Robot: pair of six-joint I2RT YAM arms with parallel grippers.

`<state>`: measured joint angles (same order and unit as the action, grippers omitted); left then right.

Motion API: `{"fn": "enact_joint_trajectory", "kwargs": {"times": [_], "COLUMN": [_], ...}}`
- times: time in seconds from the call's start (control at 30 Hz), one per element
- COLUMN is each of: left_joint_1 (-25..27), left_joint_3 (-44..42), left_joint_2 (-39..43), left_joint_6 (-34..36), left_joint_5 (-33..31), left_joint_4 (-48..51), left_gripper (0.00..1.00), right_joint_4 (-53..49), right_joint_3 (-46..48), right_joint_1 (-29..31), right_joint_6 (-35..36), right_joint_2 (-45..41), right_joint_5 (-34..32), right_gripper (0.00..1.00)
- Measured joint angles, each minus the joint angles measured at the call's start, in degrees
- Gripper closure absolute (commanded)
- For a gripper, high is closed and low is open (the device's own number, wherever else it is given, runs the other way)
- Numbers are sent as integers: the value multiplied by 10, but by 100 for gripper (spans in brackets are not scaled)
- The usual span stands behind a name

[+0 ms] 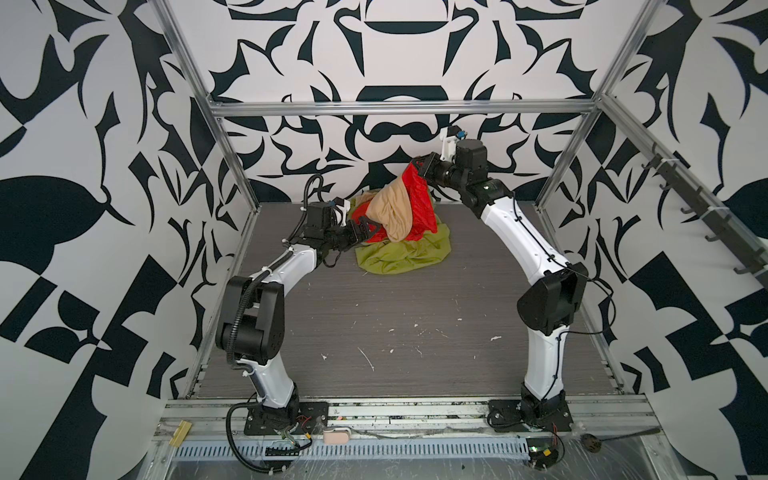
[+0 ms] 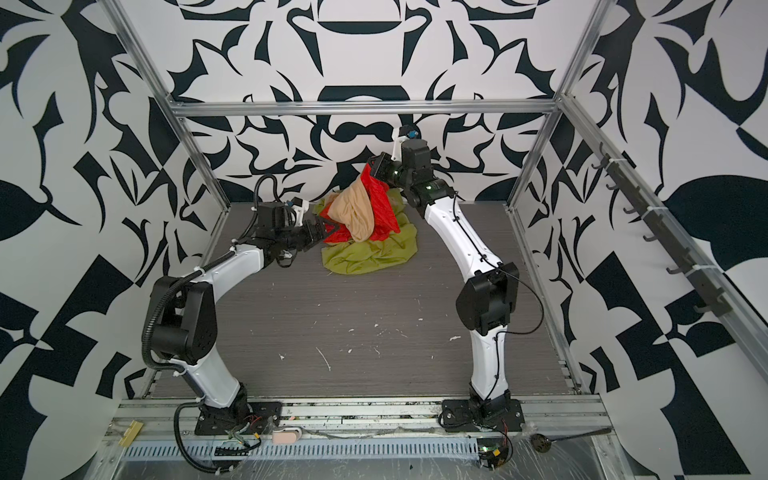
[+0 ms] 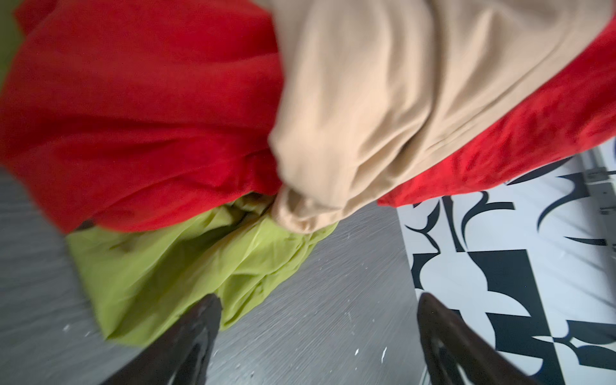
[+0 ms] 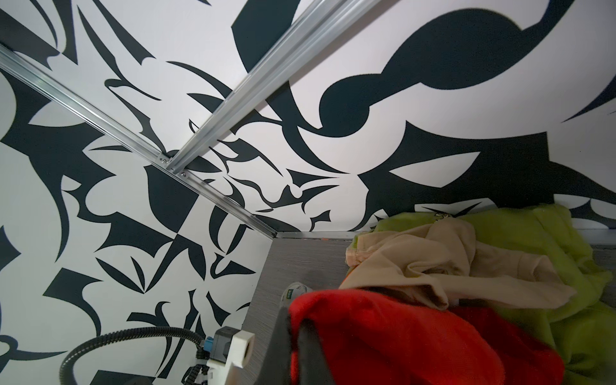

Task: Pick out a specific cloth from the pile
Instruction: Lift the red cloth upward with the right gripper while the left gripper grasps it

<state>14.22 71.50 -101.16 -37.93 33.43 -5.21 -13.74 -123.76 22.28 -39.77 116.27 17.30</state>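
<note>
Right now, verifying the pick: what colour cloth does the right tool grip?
Bright red fabric cloth; clearest in a top view.

Pile (image 1: pixel 401 253) blocks rear; tabletop (image 1: pixel 374 316) seemingly open.

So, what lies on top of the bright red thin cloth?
A soft beige-tan cloth drapes over the bright red cloth, which the right gripper holds up. The red fabric under it is partly covered.

left arm (image 1: pixel 286 266): white curved shells, black joint housings | hose (image 1: pixel 240 313): black, corrugated, fixed with white ties | right arm (image 1: pixel 507 224): same white and black, thin black cable (image 2: pixel 542 309) in a loop, small green lights (image 2: pixel 428 188) | base plates (image 1: pixel 316 411): black, with screws and red wires | camera mounts (image 1: pixel 448 145): white | left gripper (image 3: pixel 318 296): fingers (image 3: pixel 186 343) dark and pointed
</note>
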Motion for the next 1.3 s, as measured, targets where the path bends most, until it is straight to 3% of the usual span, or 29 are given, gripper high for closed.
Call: {"fn": "enact_joint_trajectory", "kwargs": {"times": [0.37, 0.47, 0.77, 0.93, 1.07, 1.3], "left_joint_1": [4, 4, 4, 9, 17, 23], "left_joint_3": [-2, -13, -9, 42, 85, 100], "left_joint_2": [-1, 4, 9, -6, -34, -72], "left_joint_6": [-14, -15, -31, -54, -73, -100], "left_joint_5": [9, 9, 12, 21, 28, 40], "left_joint_4": [-26, -26, -36, -57, -83, -98], "left_gripper": [7, 7, 7, 9, 14, 36], "right_joint_4": [-153, -169, -151, -150, -143, -136], "right_joint_3": [-247, -277, -224, -222, -205, -156], "right_joint_1": [1, 1, 12, 27, 34, 32], "right_joint_6": [40, 54, 104, 115, 115, 115], "right_joint_2": [85, 89, 52, 49, 49, 41], "right_joint_5": [-7, -11, -32, -36, -34, -36], "right_gripper": [100, 100, 100, 100, 100, 100]}}
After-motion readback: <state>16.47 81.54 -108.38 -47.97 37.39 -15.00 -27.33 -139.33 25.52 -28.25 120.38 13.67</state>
